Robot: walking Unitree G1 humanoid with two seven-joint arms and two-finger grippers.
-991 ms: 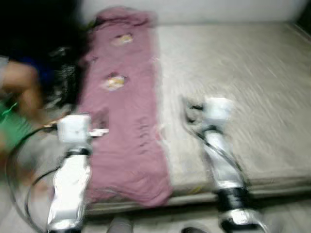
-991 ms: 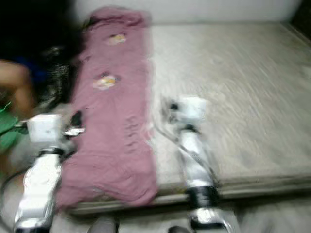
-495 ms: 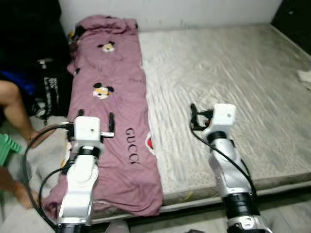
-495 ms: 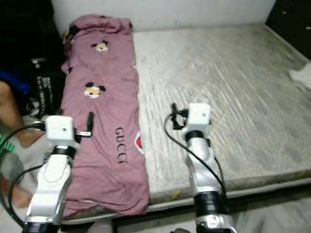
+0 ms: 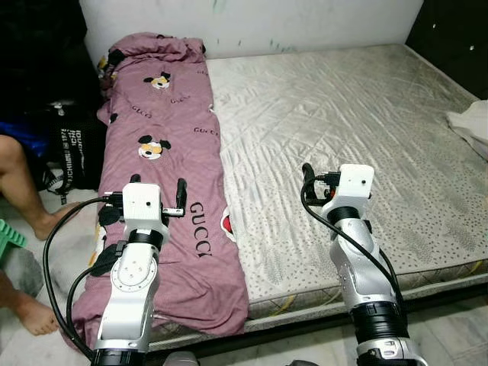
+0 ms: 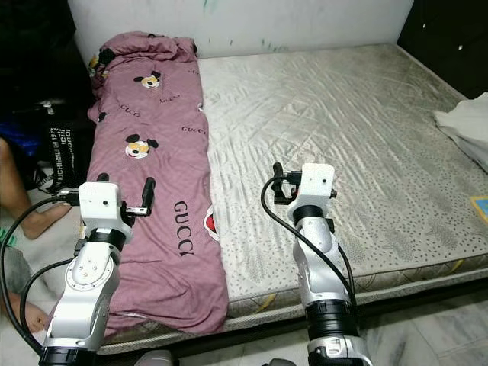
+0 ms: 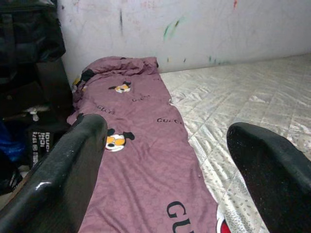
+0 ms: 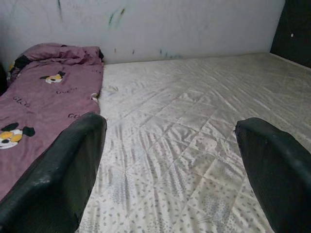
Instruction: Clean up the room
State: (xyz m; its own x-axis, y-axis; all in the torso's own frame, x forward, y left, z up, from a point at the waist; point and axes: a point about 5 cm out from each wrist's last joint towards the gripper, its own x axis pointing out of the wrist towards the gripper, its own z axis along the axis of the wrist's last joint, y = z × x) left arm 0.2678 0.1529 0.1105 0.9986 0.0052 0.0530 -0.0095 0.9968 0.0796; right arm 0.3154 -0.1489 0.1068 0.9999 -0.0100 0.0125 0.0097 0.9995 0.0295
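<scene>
While the room is being tidied, a mauve blanket (image 5: 179,175) printed with cartoon mice and lettering is being shown stretched in a long strip along one side of the mattress (image 5: 358,145), its far end bunched against the wall (image 5: 252,23) and its near end spilling over the mattress's front edge. The left hand (image 5: 156,191) is being held well above the blanket's near half, its two black fingers (image 7: 63,170) spread wide and gripping nothing. The right hand (image 6: 276,179) is being held over bare mattress just beside the blanket's inner edge; in the right wrist view its fingers (image 8: 63,170) are likewise being kept spread and empty.

The blanket is being judged soft, light and limp: it is expected to sag and trail when lifted, not to slide or break. A pinch is best being taken on a raised fold or on the inner edge lying on the mattress, since flat cloth offers little for two fingers to close on; a grasp near each end of the strip would be needed if folding is intended.

On the outer side of the blanket, away from the mattress, a person's bare legs (image 5: 27,191) and a black bag (image 5: 76,149) are being seen on the floor. A white cloth (image 6: 465,130) is lying at the mattress's far side from the blanket.
</scene>
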